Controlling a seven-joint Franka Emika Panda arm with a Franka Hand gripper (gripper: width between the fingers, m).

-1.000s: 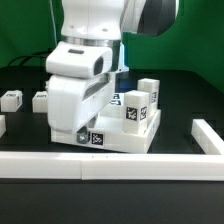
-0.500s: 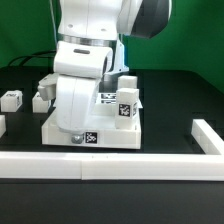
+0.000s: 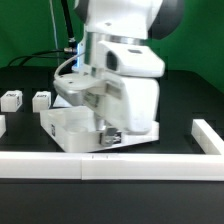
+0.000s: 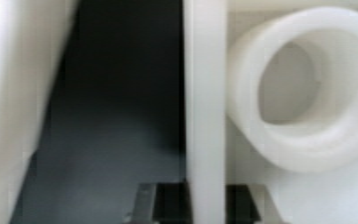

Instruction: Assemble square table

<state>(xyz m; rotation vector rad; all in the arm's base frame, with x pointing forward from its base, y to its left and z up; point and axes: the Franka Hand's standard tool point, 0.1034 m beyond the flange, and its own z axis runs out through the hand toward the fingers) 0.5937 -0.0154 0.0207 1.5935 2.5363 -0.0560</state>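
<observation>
- Since earlier, I swung to the exterior view's right, turning the slab (image 3: 68, 126).
- My gripper (image 4: 202, 203) clenches its thin edge.
- Border wall (image 3: 40, 166) lies close, nearside.

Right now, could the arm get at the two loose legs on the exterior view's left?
Probably yes, once it lets go. The outer leg and the inner leg stand apart on open table with nothing over them, but the fingers are shut on a wall of the square tabletop.
</observation>
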